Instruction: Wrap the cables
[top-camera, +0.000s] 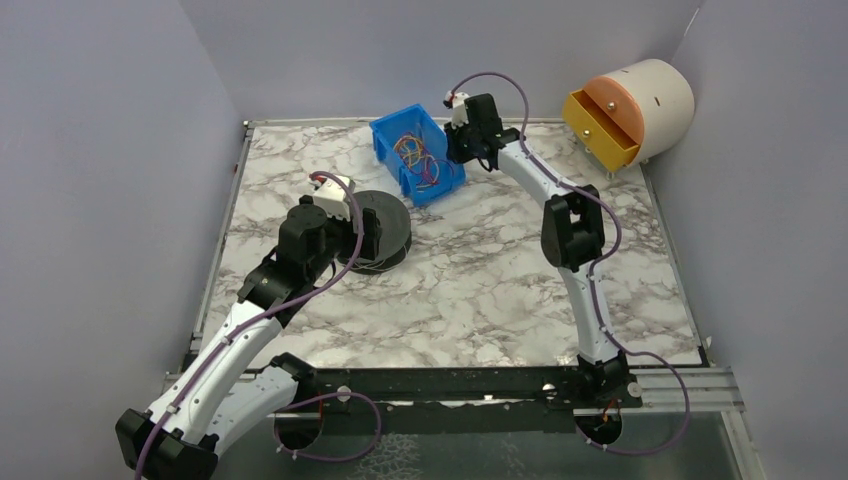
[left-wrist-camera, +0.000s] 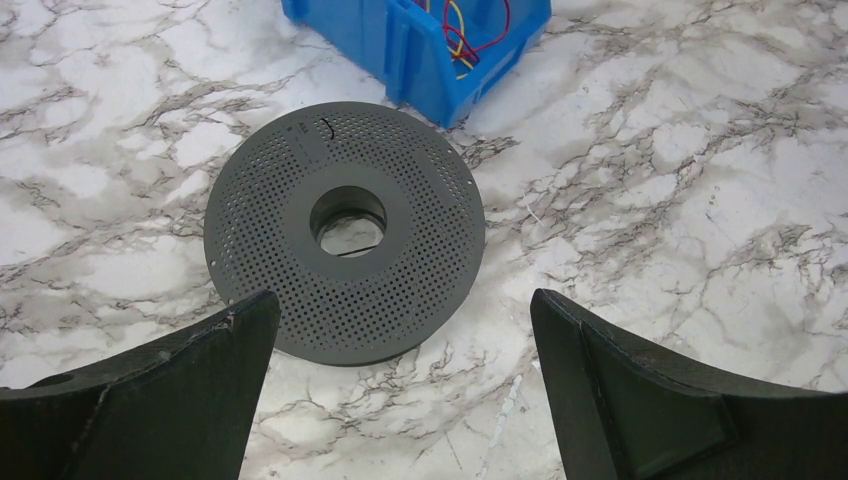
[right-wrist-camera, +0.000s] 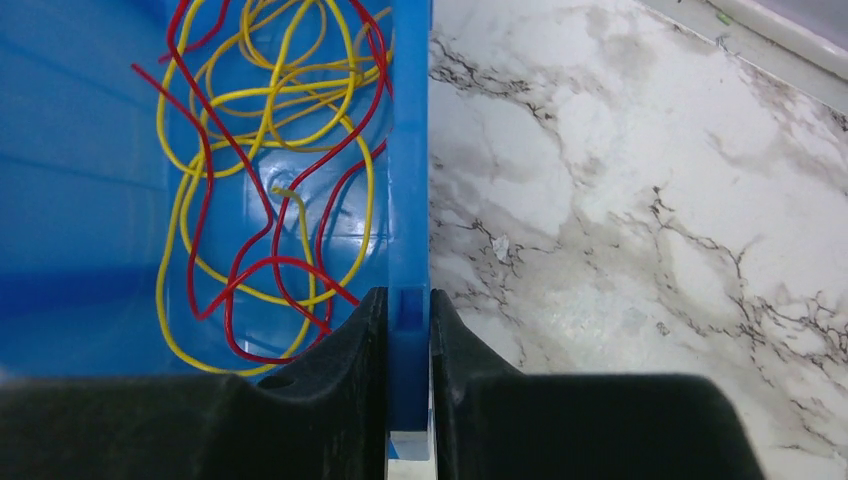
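The cables (right-wrist-camera: 262, 215) are thin red and yellow wires tangled loose inside a blue bin (top-camera: 415, 152) at the back of the table; they also show in the top view (top-camera: 420, 152) and the left wrist view (left-wrist-camera: 470, 35). My right gripper (right-wrist-camera: 408, 310) is shut on the bin's side wall (right-wrist-camera: 410, 180), one finger inside and one outside. A dark grey perforated spool (left-wrist-camera: 345, 230) lies flat on the table. My left gripper (left-wrist-camera: 400, 340) is open and empty, hovering well above the spool (top-camera: 378, 232).
A white cylinder with a yellow drawer (top-camera: 625, 110) lies at the back right corner. The marble table (top-camera: 480, 290) has raised rails along its edges. Grey walls close in the left, back and right sides.
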